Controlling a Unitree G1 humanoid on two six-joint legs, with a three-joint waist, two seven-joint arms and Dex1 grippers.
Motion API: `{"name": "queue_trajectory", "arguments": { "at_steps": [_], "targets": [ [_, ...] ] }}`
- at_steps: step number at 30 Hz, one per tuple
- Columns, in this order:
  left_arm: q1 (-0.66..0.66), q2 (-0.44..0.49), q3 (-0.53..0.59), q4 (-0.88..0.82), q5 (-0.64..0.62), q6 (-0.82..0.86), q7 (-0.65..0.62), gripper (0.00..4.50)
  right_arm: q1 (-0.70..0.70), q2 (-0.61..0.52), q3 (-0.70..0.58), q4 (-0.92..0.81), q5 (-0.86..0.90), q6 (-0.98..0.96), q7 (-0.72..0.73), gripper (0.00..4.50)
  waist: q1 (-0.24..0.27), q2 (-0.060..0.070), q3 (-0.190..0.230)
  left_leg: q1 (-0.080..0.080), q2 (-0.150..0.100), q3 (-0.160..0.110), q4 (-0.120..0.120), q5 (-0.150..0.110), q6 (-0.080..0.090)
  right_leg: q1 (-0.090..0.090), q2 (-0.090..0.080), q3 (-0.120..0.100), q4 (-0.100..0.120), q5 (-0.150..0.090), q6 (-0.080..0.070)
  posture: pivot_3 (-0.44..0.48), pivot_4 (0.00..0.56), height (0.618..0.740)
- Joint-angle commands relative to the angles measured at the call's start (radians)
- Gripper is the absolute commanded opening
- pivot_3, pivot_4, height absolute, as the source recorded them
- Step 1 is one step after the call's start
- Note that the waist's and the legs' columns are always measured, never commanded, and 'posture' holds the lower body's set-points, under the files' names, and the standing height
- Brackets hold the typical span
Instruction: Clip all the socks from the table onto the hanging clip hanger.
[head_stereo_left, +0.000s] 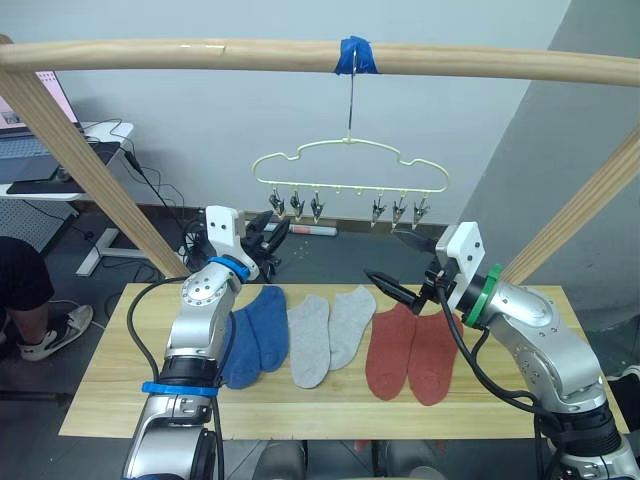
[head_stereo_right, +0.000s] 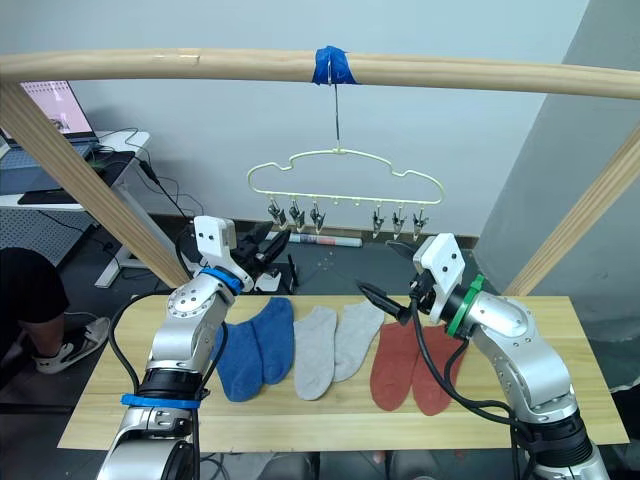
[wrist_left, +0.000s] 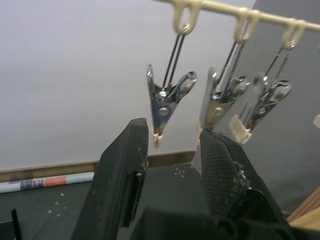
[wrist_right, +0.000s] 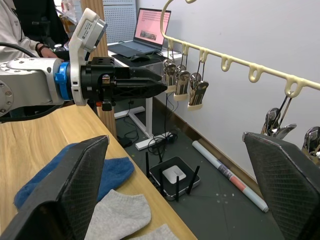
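A round wooden rail (head_stereo_left: 320, 58) with slanted legs spans the scene above a pale plank counter (head_stereo_left: 330, 405). A strip of blue tape (head_stereo_left: 356, 55) on the rail marks where the metal hook of the clip hanger (head_stereo_left: 350, 163) hangs; the hanger is a pale-yellow wire outline with six small silver clips (head_stereo_left: 295, 206) along its lower bar, three toward each end, and no clip carries a sock.

All six socks lie flat on the counter in a row, in pairs: two blue socks (head_stereo_left: 255, 332) on the robot's left, two light grey socks (head_stereo_left: 327, 331) in the middle, and two rust red socks (head_stereo_left: 412, 351) on the right. Neighbouring pairs touch or nearly touch.

The left pincer (head_stereo_left: 270, 236) is raised above the counter's far edge, just below the left group of clips; in the left wrist view its fingers (wrist_left: 122, 185) stand narrowly apart, empty, with the leftmost clip (wrist_left: 165, 102) just above the gap. The right pincer (head_stereo_left: 400, 262) hovers over the red pair, spread wide, holding nothing.
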Motion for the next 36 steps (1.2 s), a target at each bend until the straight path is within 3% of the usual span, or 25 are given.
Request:
{"name": "queue_trajectory", "arguments": {
  "at_steps": [1,36],
  "targets": [
    [-0.029,0.012,0.022,-0.02,0.009,-0.038,0.015,1.88,-0.013,-0.003,-0.008,-0.055,0.017,0.005,-0.001,4.5,0.0,0.0,0.005,0.0,0.0,0.0,0.0,0.0,0.0,0.0,0.0,0.0,0.0,0.0,0.0,-0.077,0.183,0.74],
    [-0.115,-0.002,0.026,-0.003,-0.014,-0.049,0.019,1.88,-0.041,-0.008,-0.007,-0.076,0.029,0.012,0.013,4.5,-0.001,-0.002,0.016,-0.002,0.0,-0.001,0.0,0.0,0.0,-0.001,0.0,-0.001,0.0,0.0,0.0,-0.084,0.173,0.74]
  ]
}}
